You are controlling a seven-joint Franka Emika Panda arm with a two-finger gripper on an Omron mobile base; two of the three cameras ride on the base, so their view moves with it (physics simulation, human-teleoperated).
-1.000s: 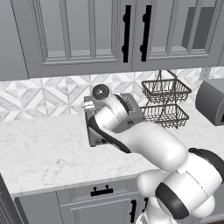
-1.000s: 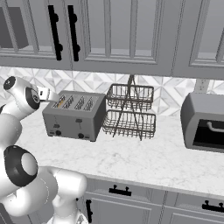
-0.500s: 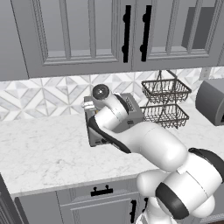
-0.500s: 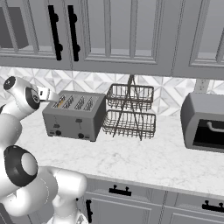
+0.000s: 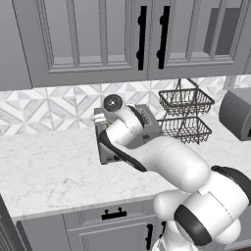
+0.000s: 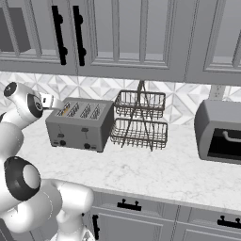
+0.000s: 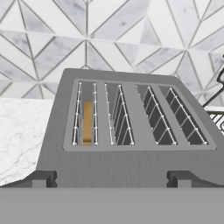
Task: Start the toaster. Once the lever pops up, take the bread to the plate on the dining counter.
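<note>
Right now the bread (image 7: 87,122) is sitting down inside the far-left slot of the toaster (image 6: 81,124), its tan top edge lying well below the slot's rim in the hand view, between the wire guides. That toaster is standing on the white marble worktop (image 6: 155,167), close against the patterned tile backsplash (image 7: 131,39), with its two levers and two black knobs facing out toward the room in the right base view. Its other three slots are showing just their wire guides. The gripper (image 7: 111,179) is hovering just above the toaster's near top edge, its two dark fingertips (image 7: 39,179) standing wide apart with nothing between them, one toward each end of the toaster's top. Just to the right of the toaster a two-tier wire basket (image 6: 140,120) is standing on the worktop, and farther right a toaster oven (image 6: 221,139) is sitting with its dark door facing forward. Grey wall cabinets (image 6: 122,35) with black handles are hanging above, and grey drawer fronts (image 6: 141,221) are running below.
</note>
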